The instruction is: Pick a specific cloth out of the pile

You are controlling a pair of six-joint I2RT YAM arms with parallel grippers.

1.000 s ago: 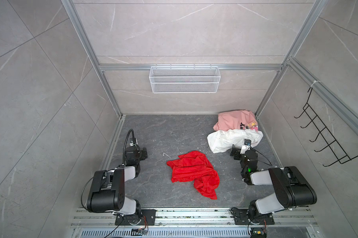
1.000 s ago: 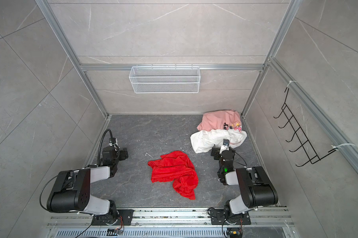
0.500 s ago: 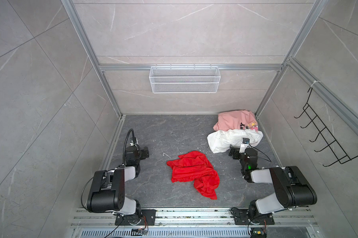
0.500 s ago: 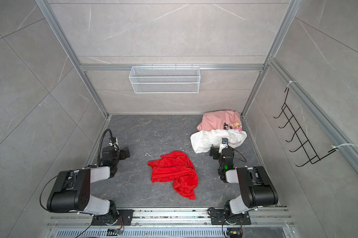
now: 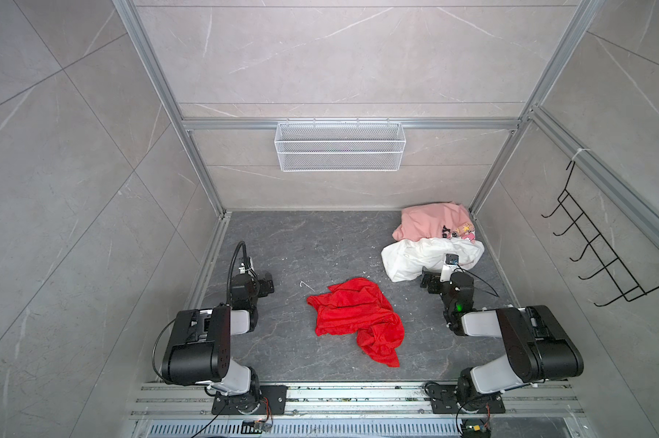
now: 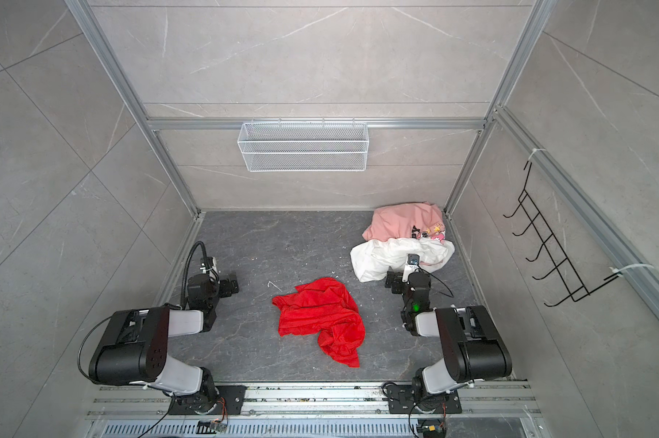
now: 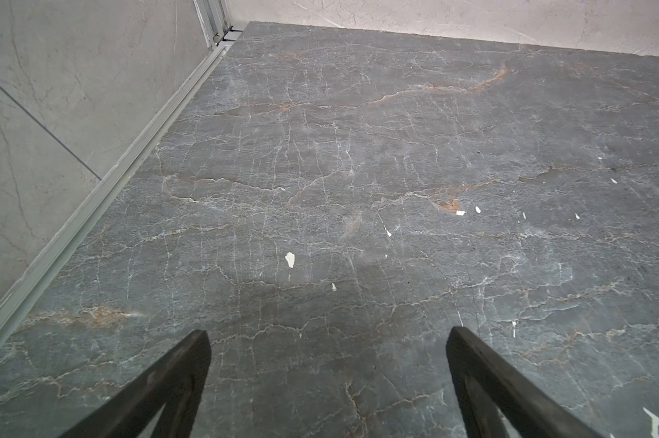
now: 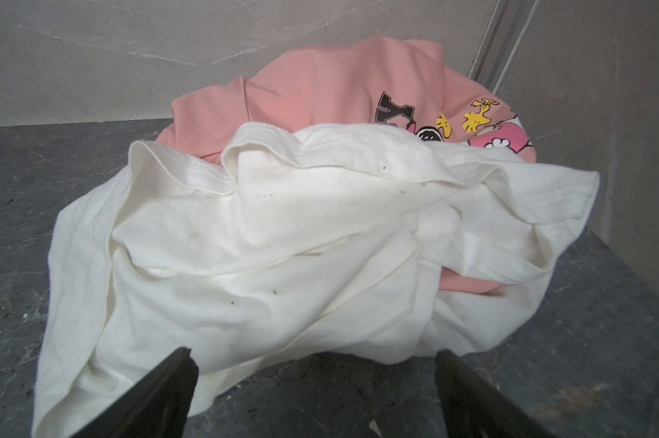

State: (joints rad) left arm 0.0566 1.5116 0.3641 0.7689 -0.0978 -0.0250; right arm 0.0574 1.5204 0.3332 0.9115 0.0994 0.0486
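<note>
The bright red cloth (image 5: 358, 322) (image 6: 320, 318) lies crumpled on the middle of the dark floor, apart from the pile, and neither gripper touches it. The pile sits in the far right corner, a white garment (image 5: 422, 259) (image 8: 282, 246) lying in front of and partly over a pale pink printed one (image 5: 430, 223) (image 8: 320, 91). My right gripper (image 5: 430, 282) (image 8: 316, 360) is open and empty, low at the white garment's near edge. My left gripper (image 5: 267, 286) (image 7: 328, 341) is open and empty over bare floor near the left wall.
A white wire basket (image 5: 339, 151) hangs on the back wall. A black hook rack (image 5: 601, 261) is on the right wall. A metal rail (image 7: 93, 204) runs along the foot of the left wall. Small white flecks (image 7: 290, 259) dot the floor.
My right gripper has edged slightly toward the white garment. The left arm has hardly moved. The red cloth lies as before.
</note>
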